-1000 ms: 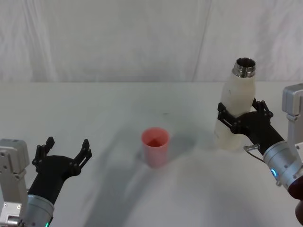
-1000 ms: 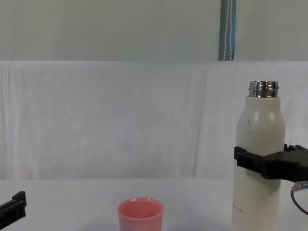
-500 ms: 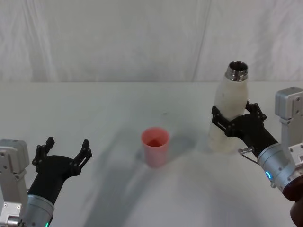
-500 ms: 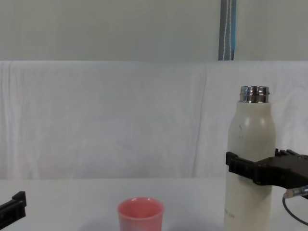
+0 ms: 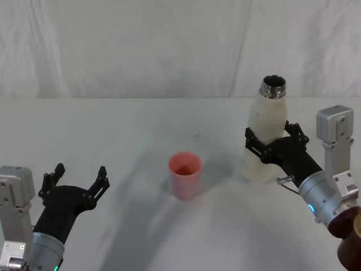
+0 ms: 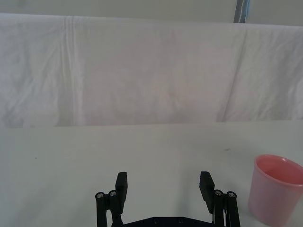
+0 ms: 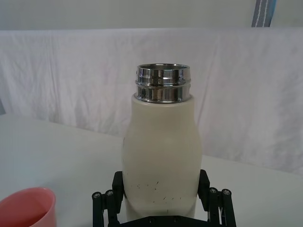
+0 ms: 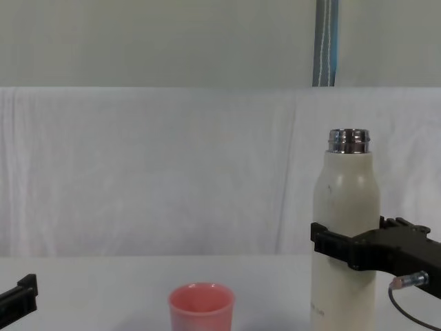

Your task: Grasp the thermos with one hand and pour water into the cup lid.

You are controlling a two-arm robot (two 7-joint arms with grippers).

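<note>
I have the tall cream-white cylindrical thermos [image 5: 263,135] clamped in my right hand [image 5: 272,148], whose black fingers close around the lower-middle of the body from both sides. The bottle has smooth, matte-looking walls, rounded shoulders and a narrow, shiny steel threaded neck [image 7: 164,83] with no cap on it. A scatter of small dark specks [image 7: 158,186] marks the body just above the grip. Its long axis stands nearly vertical, mouth pointing up; from my head camera the top leans only slightly away from me. In the chest view the thermos [image 8: 344,227] rises at the right side of the white worktop [image 5: 135,130], and I cannot tell whether its base touches the surface.

The small pink, slightly tapered cup lid [image 5: 184,174] sits upright near the middle of the worktop, mouth up, with a rounded rim and a matte finish. It stands to the left of the thermos and apart from it, far shorter than the bottle.

My left hand [image 5: 77,181] hovers low at the near left, fingers spread wide with nothing between them, the cup lid [image 6: 276,194] off to its side. A wrinkled white cloth backdrop [image 8: 151,165] hangs behind the worktop.
</note>
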